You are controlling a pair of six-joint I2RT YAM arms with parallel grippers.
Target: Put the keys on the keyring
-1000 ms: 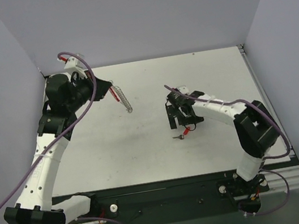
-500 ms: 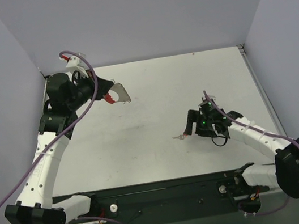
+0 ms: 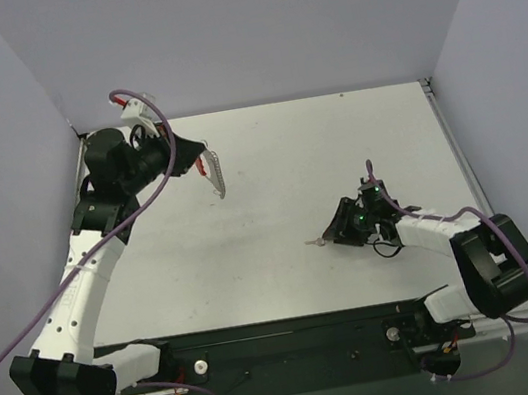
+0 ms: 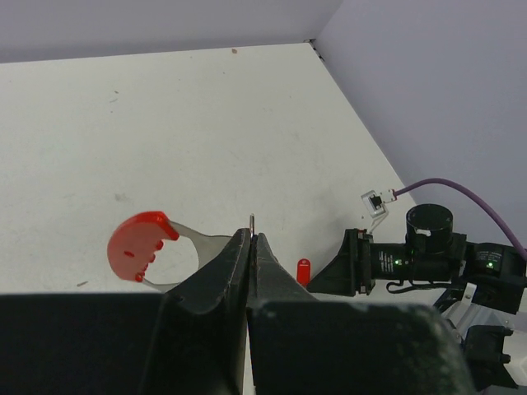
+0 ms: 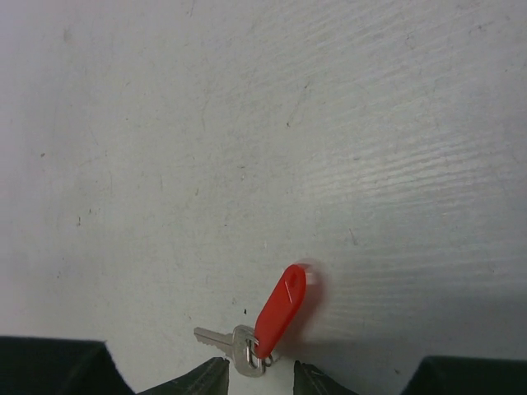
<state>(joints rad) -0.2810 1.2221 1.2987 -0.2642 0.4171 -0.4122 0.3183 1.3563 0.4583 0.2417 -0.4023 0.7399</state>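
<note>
A small silver key [image 5: 216, 339] lies flat on the white table with a red oval tag [image 5: 281, 310] clipped to its head. My right gripper [image 5: 257, 378] is down low at the table. Its fingertips stand a little apart on either side of the key's head, so it is open. From above, that key [image 3: 312, 242] is just left of the right gripper [image 3: 331, 236]. At the back left, my raised left gripper [image 3: 199, 158] is shut on the keyring [image 3: 211, 174], whose chain dangles. In the left wrist view, its red curved end [image 4: 140, 244] juts out left of the shut left gripper [image 4: 251, 236].
Grey walls close in the white table [image 3: 267, 156] at the left, back and right. A black rail [image 3: 298, 339] with both arm bases runs along the near edge. A purple cable [image 3: 171, 152] loops over the left arm.
The right arm has swung out and dropped low to the table. Its jaws have narrowed around the key's head. The left gripper has barely moved, but the chain has swung.
</note>
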